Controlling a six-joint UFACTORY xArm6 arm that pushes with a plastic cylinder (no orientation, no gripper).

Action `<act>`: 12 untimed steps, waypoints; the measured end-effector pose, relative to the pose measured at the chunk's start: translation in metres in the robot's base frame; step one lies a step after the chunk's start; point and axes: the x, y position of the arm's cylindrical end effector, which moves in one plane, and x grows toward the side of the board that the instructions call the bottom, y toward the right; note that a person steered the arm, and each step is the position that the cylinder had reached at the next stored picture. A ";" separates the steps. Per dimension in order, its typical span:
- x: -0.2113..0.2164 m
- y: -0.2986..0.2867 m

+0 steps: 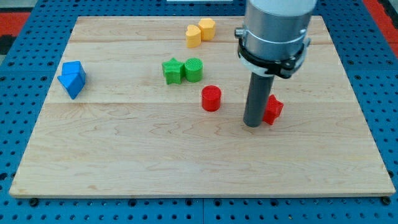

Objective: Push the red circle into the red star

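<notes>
The red circle stands near the board's middle. The red star lies to its right, partly hidden behind my rod. My tip rests on the board between the two, close against the star's left side and about a block's width right of the circle.
A green star and a green circle sit side by side above and left of the red circle. Two yellow blocks sit near the view's top. Two blue blocks sit at the left. The wooden board lies on a blue perforated surface.
</notes>
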 end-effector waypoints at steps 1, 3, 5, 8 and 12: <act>-0.031 0.045; 0.035 0.043; 0.003 -0.108; -0.061 -0.038; -0.131 0.009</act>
